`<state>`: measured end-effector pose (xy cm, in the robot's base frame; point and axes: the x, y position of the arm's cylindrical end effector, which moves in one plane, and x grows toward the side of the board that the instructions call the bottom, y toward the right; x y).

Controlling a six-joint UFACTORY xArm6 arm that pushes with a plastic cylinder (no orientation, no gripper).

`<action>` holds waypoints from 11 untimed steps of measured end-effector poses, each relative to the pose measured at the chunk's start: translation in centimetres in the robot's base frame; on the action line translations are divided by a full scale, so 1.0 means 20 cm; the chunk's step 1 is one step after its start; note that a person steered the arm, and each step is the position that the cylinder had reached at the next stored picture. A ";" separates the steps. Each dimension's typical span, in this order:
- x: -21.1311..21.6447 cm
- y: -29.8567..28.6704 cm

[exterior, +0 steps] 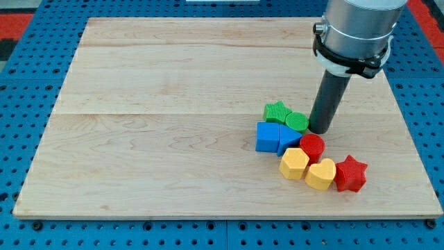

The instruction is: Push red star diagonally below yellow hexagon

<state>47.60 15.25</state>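
1. Inspecting the wooden counter (173,104), we find no hand fitted: our rod ends at my tip (320,130), just right of the green cylinder (297,121).
2. The red star (350,173) lies touching the yellow heart (320,173), right of the yellow hexagon (294,163).
3. Clustered alongside: green star (276,111), blue cube (266,136), blue triangular block (287,137), red cylinder (312,146).
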 end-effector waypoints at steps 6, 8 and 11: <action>0.46 -0.26; 0.45 -0.27; 0.38 -0.41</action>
<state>55.19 7.03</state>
